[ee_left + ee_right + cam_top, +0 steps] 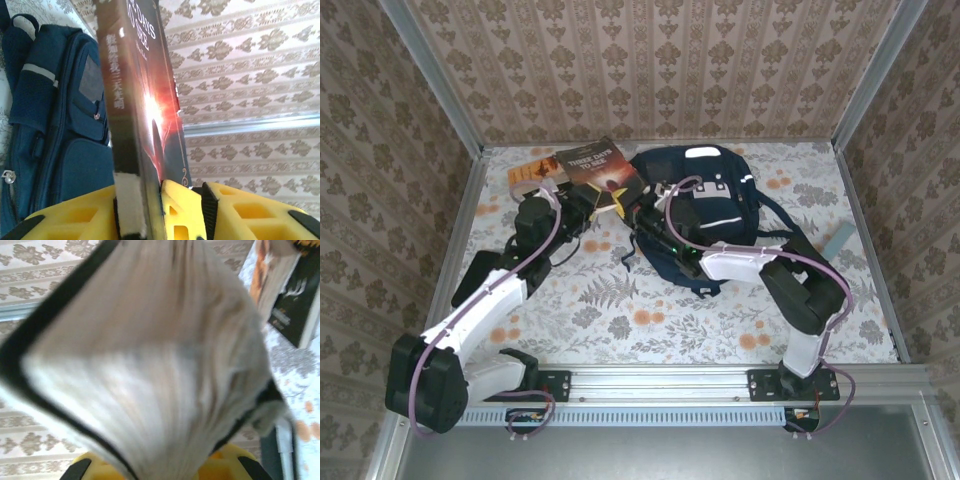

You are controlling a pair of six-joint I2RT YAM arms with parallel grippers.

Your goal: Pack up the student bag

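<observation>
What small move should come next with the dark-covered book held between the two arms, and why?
Probably ease the left gripper off the dark-covered book: the right gripper looks clamped on its page edge, and the navy blue fabric backpack lies just beside it, so one arm could carry it there.

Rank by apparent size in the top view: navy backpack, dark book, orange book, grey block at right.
1. navy backpack, largest
2. dark book
3. orange book, partly covered
4. grey block, smallest
</observation>
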